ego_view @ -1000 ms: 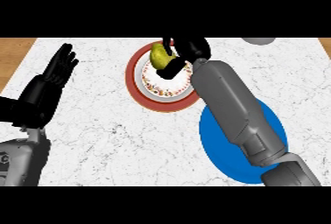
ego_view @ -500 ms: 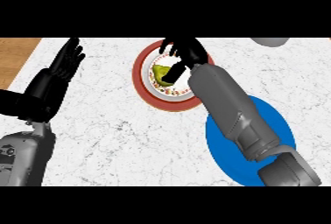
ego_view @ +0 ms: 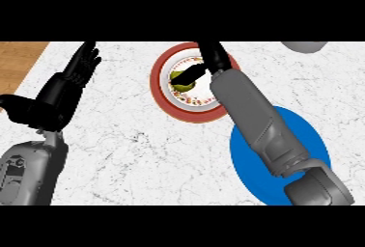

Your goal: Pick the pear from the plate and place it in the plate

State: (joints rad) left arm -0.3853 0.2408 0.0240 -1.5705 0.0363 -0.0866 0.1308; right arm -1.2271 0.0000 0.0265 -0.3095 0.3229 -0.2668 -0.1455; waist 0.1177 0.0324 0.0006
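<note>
Red-rimmed and white in the middle, the far plate (ego_view: pixel 165 91) sits toward the far side of the marble surface (ego_view: pixel 143 154), and the yellow-green pear (ego_view: pixel 181 81) lies on its patterned centre. The right hand (ego_view: pixel 208 61) reaches over that plate from the near right, its grey forearm crossing the plate's right rim, and its black fingers (ego_view: pixel 189 75) curl down against the pear, one lying across its top; they appear to be letting go of the fruit, though the hand hides the far side of the hold. The pear seems to rest on the plate, already lowered, so this looks like the placing step. A blue plate (ego_view: pixel 314 144) lies on the surface nearer the robot and to the right, partly under the forearm; it is likely the plate the pear came from, which would explain why the arm comes in across it. The left hand (ego_view: pixel 57 96) shows at the left edge, fingers straight and pointing away, resting and holding nothing, well apart from both plates.
</note>
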